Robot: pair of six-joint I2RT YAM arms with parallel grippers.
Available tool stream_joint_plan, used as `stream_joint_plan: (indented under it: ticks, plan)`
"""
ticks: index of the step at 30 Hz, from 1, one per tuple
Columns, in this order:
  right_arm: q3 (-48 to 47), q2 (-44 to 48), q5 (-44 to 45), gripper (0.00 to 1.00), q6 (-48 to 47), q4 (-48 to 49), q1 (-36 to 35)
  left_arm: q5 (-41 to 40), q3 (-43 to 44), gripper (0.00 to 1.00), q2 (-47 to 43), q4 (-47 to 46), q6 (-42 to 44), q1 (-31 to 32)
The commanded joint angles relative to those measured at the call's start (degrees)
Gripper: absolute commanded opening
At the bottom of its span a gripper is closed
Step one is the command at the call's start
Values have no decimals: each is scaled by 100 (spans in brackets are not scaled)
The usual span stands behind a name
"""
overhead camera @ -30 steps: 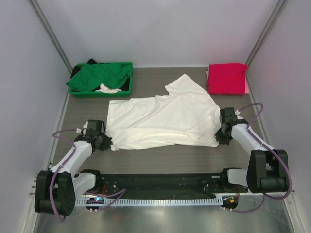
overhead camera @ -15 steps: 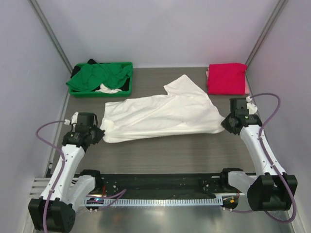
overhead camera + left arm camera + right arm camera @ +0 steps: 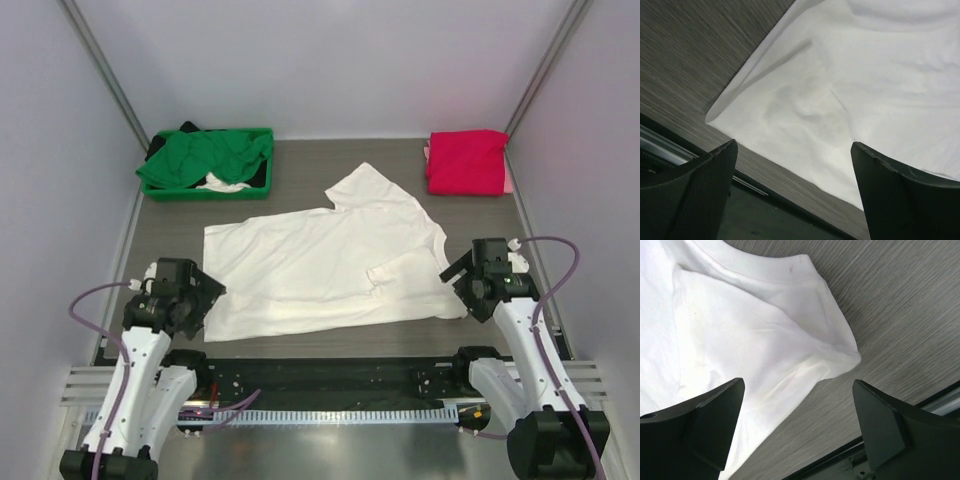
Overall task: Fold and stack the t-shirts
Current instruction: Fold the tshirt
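Note:
A large white t-shirt (image 3: 320,265) lies spread on the dark wood-grain table, one sleeve pointing to the back. My left gripper (image 3: 203,297) hovers open just above the shirt's near left corner (image 3: 865,90), nothing between its fingers (image 3: 700,190). At the near right corner my right gripper (image 3: 460,287) hangs open too, over the rumpled edge of the white shirt (image 3: 740,325). A bright pink-red t-shirt (image 3: 466,160) sits folded at the back right. A green t-shirt (image 3: 205,158) is bunched in the bin.
The green plastic bin (image 3: 210,193) stands at the back left, with dark and white cloth under the green tee. A black rail (image 3: 330,375) runs along the near edge between the arm bases. Grey walls close in both sides.
Both grippers were shut on the white shirt's near corners and have opened and let go. The shirt was lifted, pulled toward the near edge, and now lies flatter.

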State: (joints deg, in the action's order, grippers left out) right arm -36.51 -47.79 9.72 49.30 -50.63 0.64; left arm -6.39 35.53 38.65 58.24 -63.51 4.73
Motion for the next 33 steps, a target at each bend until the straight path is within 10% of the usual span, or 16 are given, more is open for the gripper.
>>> stream_joint_plan:
  ticks: [1,7,22,33]
  plan:
    - [-434,199,83,97,19,-280,32,-124,524,97,-568,574,39,-25]
    - [-1112,52,-900,96,-771,96,-29,-39,1035,94,-756,84,759,-25]
    - [-1255,-3587,-1992,94,-1783,1986,-768,991,279,85,2593,-2334,1455,661]
    - [451,-2510,-1192,94,-1054,2260,-486,527,-63,84,3386,-2616,1534,687]
